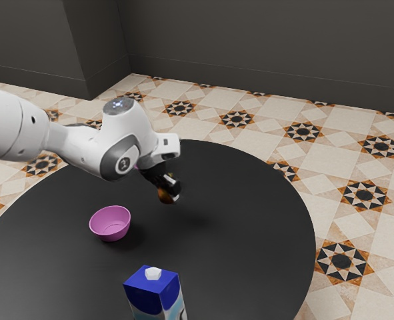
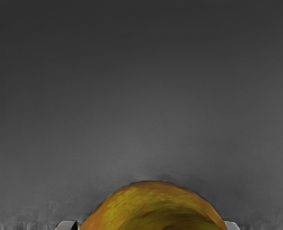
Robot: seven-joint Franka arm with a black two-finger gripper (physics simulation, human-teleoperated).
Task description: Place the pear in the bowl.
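Note:
In the exterior view my gripper hangs above the black table, shut on the orange-brown pear, part of which is hidden by a finger. The pear is off the tabletop. A pink bowl stands upright on the table, nearer the exterior view's left and lower edge than the gripper, with nothing visible inside. In the wrist view the yellow-orange pear sits at the lower edge, between the fingertips of my gripper, one against each side.
A blue and white carton stands on the round black table at the exterior view's lower edge, apart from the bowl. The table's curved edge runs along the exterior view's right, with patterned floor beyond.

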